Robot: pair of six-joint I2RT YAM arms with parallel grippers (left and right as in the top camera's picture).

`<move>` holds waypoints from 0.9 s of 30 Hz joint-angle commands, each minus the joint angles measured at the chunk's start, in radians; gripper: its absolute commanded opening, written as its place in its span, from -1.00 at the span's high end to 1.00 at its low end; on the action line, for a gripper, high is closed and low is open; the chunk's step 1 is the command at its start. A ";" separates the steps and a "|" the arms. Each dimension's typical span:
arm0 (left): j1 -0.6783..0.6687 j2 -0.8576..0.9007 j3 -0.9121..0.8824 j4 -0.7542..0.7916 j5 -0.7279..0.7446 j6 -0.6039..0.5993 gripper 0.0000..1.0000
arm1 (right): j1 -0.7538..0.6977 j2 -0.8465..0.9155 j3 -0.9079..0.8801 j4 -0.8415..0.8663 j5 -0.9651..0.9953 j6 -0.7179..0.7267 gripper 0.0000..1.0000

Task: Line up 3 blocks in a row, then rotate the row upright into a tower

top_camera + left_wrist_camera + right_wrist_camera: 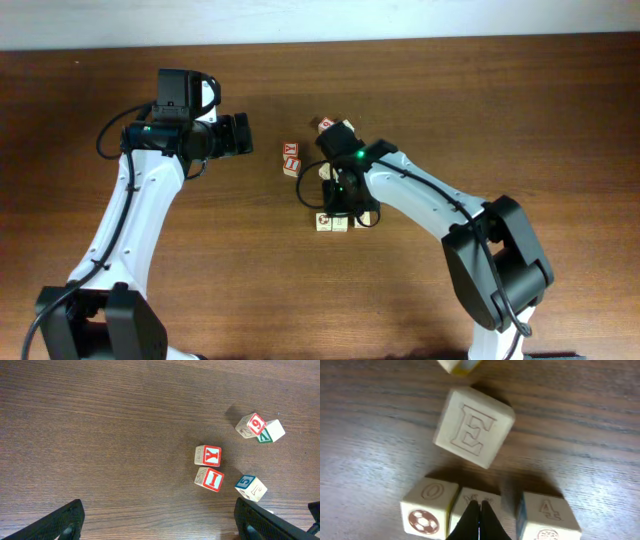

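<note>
My left gripper (244, 133) hangs over the left of the dark brown wooden table (540, 100), jaws spread wide and holding nothing. Just right of it lie two small pale wooden cubes touching each other, the red-faced Y block (208, 455) and the red-faced I block (210, 479). Further right sit the blue-faced 5 block (250, 487) and, farther off, the red-faced 6 block (251, 425) against a green-lettered block (270, 431).

My right gripper (480, 512) is pinched fully together on nothing. Its tips are over the middle block (479, 496) of a near row of three, between the plain carved O block (427, 507) and the plain carved 4 block (547, 512). I cannot tell whether they touch it. Beyond the row the plain carved E block (472, 427) sits askew — already turned, I judge.

The step in hand looks like turning that middle block. Next I must either nudge a corner with pinched tips or spread the jaws to straddle it — and its neighbours stand close on both sides, so a twist could knock them. Bare wood lies wide to left and right, and the table's far edge is well away.
</note>
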 commanded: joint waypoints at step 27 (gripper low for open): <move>0.000 0.005 0.012 0.000 0.028 -0.012 -0.57 | -0.050 -0.103 0.000 -0.107 -0.009 -0.075 0.92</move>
